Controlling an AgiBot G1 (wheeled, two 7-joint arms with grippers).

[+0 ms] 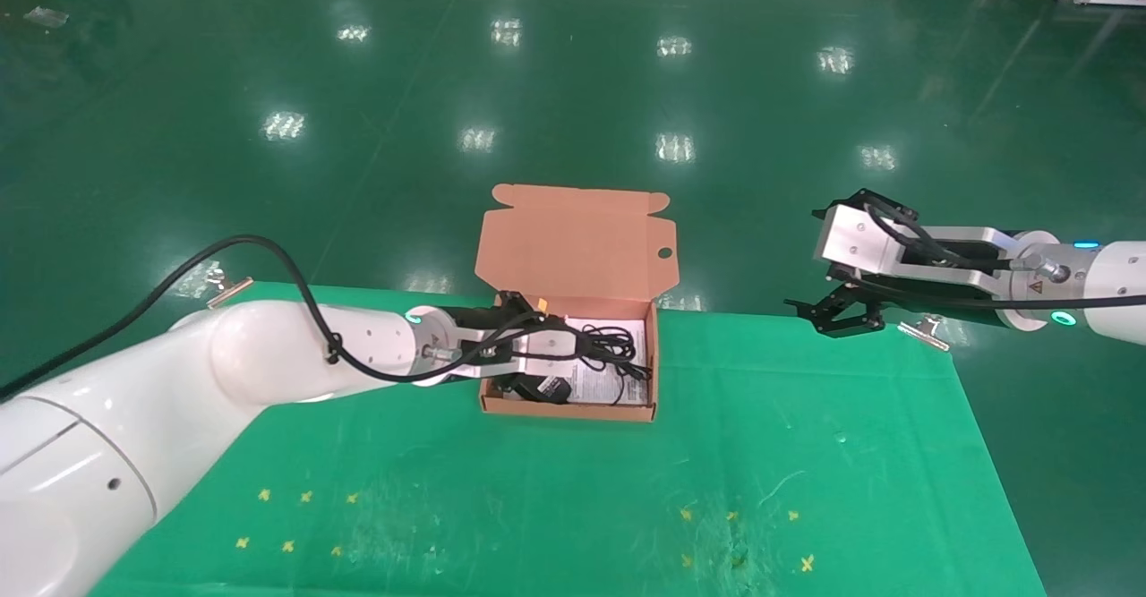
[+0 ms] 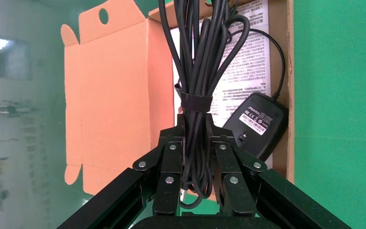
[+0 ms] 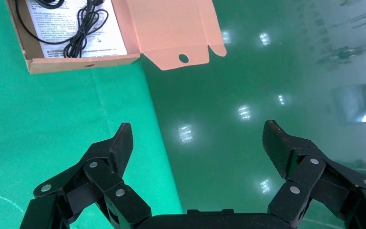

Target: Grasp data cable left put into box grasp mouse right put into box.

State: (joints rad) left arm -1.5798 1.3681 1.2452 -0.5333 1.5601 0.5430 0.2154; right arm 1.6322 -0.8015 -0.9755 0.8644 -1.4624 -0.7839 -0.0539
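Data cable (image 2: 196,86): long narrow bundle of thin black loops, cinched by a black strap near the middle, looks limp and floppy. It's pinched between the left gripper (image 2: 195,167) fingers (image 2: 169,164), which are closed on the looped end. The bundle's long axis runs straight out from the fingers, above the box (image 1: 573,411) floor over the white printed sheet (image 2: 248,62). In the head view the far loops (image 1: 618,346) are over the box, towards its right wall, so the cable is still held up over it, just not let go yet.

Mouse (image 2: 257,124): black oval, lying belly-up with its label showing, in the front-left corner of the box just beside the gripped end of the bundle. Its thin cord curves off along the front wall. So the mouse half of the task looks done.

My read: the next move is opening the left fingers and backing out without snagging a loop or bumping the mouse beside them.

Box sits at the back middle of the green bench (image 1: 537,507), lid flap (image 1: 577,239) standing open behind it.

Right gripper (image 3: 198,140): fingers spread wide, holding nothing, hovering off the bench's far right corner, well apart from the box. Left arm is clearly the nearer one.
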